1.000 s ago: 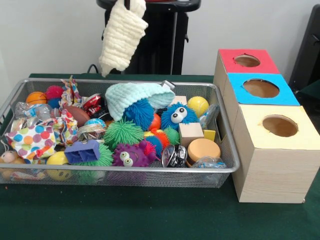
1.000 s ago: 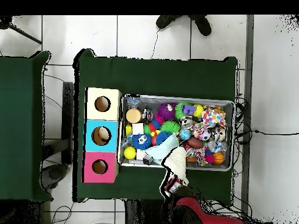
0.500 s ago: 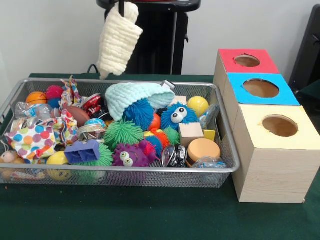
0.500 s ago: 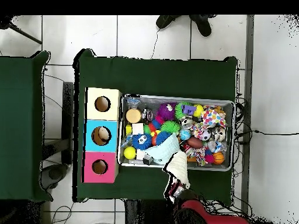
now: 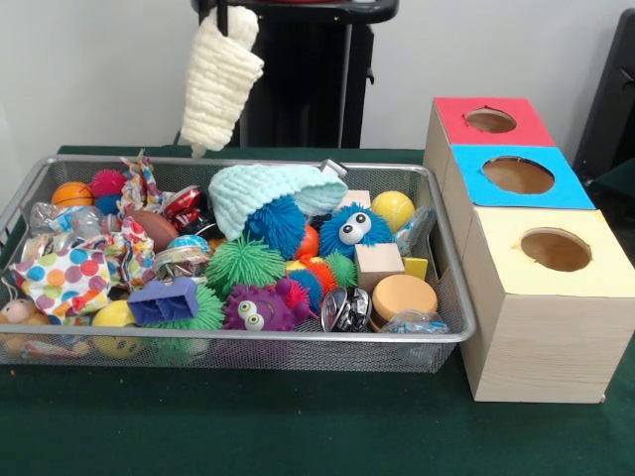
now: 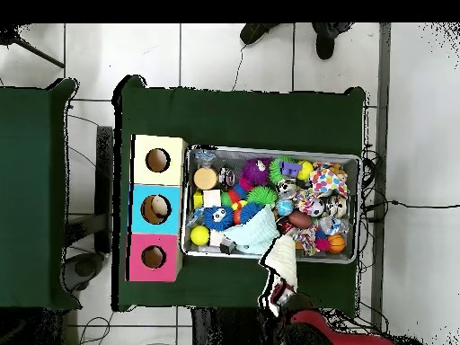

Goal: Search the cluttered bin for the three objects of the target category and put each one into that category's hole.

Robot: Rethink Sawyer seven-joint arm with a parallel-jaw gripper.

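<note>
At the top of the front view, left of centre, the gripper [image 5: 220, 12] shows only as a dark tip at the frame's upper edge, clenched on the top end of a cream knitted cloth [image 5: 218, 79]. The cloth hangs straight down in the air, its lower end above the far rim of the cluttered bin [image 5: 298, 337] and not touching anything in it. In the overhead view the same cloth [image 6: 281, 262] lies over the bin's lower edge, right of centre, with the red arm [image 6: 328, 331] below it at the bottom of the frame.

The bin, a silver wire-mesh basket, fills the left and middle of the front view on a green table [image 5: 298, 436]. Inside it, near the middle, a pale mint knitted cloth [image 5: 268, 190] drapes over a blue spiky ball [image 5: 278, 226]. Just right of that sits a blue fuzzy ball with googly eyes [image 5: 352, 230], and a yellow ball [image 5: 393, 208] lies toward the far right corner. A green spiky ball [image 5: 243, 263] and a purple fuzzy toy with eyes [image 5: 256, 309] lie nearer the front rim. A polka-dot fabric piece [image 5: 62, 278] lies at the left, with a small orange basketball [image 5: 71, 193] in the far left corner.

Right of the bin stand three wooden boxes in a row, each with a round hole on top: a red-topped box [image 5: 491, 121] farthest up the frame, a blue-topped box [image 5: 516, 177] in the middle, and a yellow-topped box [image 5: 551, 253] lowest.
</note>
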